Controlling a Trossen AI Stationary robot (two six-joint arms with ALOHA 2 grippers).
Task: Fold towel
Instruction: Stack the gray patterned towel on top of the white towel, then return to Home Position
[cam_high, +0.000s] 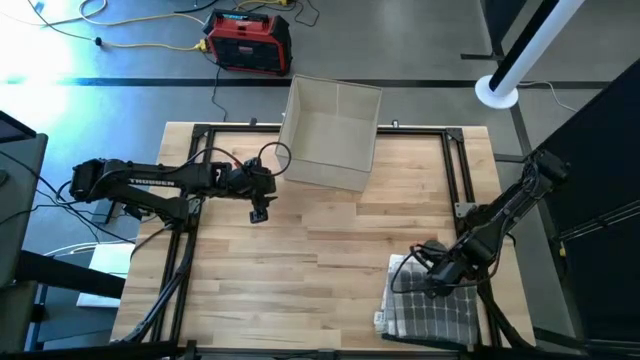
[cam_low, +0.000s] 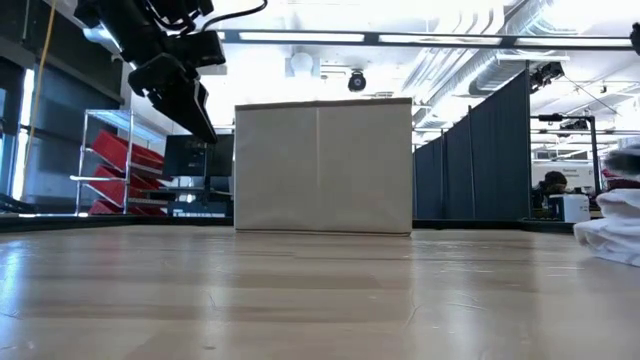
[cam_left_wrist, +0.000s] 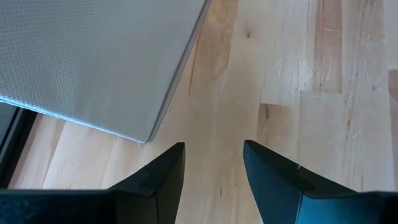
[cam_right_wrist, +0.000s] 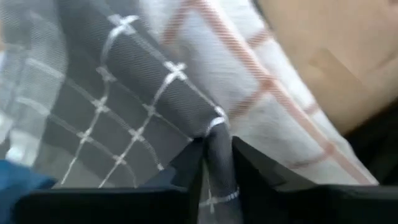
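Right end effector (cam_right_wrist: 217, 155) pinching gray towel (cam_right_wrist: 112, 106) | left end effector (cam_left_wrist: 213, 165) apart | towel cropped

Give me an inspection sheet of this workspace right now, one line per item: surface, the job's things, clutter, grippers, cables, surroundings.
Surface: wooden table, mostly bare.
Job's things: grey checked towel at the table's near right corner, bunched over a white towel with red stripes.
Clutter: open cardboard box at the far edge, centre.
Grippers: right gripper shut on a fold of the grey checked towel; left gripper open, hovering above bare wood near the box.
Cables: yellow cord on the floor behind the table.
Surroundings: red power unit on the floor; red shelving and dark partitions behind.
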